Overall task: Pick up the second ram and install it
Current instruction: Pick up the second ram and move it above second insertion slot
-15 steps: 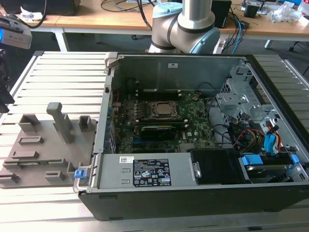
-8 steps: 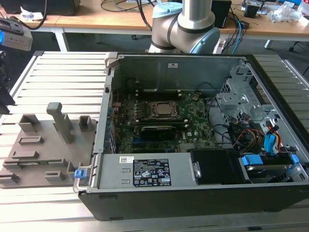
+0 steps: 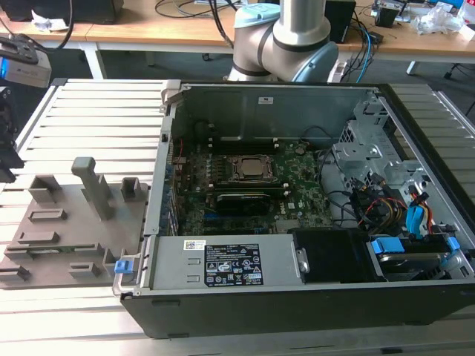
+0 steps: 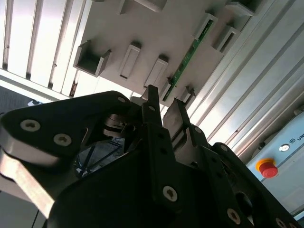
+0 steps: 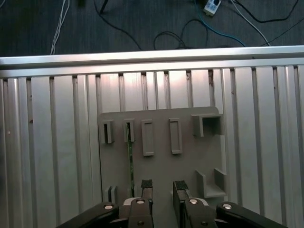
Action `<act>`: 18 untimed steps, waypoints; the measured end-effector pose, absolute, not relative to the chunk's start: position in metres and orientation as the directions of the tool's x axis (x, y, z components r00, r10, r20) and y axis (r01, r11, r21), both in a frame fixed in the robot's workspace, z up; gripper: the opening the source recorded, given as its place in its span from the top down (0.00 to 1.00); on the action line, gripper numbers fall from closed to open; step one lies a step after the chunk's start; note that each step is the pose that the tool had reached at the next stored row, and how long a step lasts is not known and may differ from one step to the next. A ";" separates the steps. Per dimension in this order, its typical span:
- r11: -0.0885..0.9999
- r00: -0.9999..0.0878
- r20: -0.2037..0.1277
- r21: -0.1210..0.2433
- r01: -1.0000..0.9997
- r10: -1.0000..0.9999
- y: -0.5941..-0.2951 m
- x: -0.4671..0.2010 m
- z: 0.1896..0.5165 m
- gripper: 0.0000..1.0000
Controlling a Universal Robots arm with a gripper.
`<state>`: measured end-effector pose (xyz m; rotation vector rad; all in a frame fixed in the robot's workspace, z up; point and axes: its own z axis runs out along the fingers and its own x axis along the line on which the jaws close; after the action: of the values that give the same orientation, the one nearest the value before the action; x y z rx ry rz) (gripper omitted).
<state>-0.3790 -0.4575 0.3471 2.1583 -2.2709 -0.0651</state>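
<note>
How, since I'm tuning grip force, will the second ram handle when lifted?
Probably stiff and light: the second ram is a thin, narrow board. Standing on edge in the grey fixture's slots, it would likely tip if left unsupported.

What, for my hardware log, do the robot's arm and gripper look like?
The arm is a silver-grey metal tube rising from rounded grey joint housings with pale blue caps. The gripper is matte black: two narrow, flat-sided fingers mounted on angular black link plates, which are fastened with small silver screw heads that show in both wrist views.
</note>
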 end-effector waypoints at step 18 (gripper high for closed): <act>0.050 -0.051 -0.020 0.035 -0.998 -0.998 -0.478 -0.379 0.332 0.69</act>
<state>-0.3790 -0.4779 0.3322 2.1570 -2.2697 -0.0620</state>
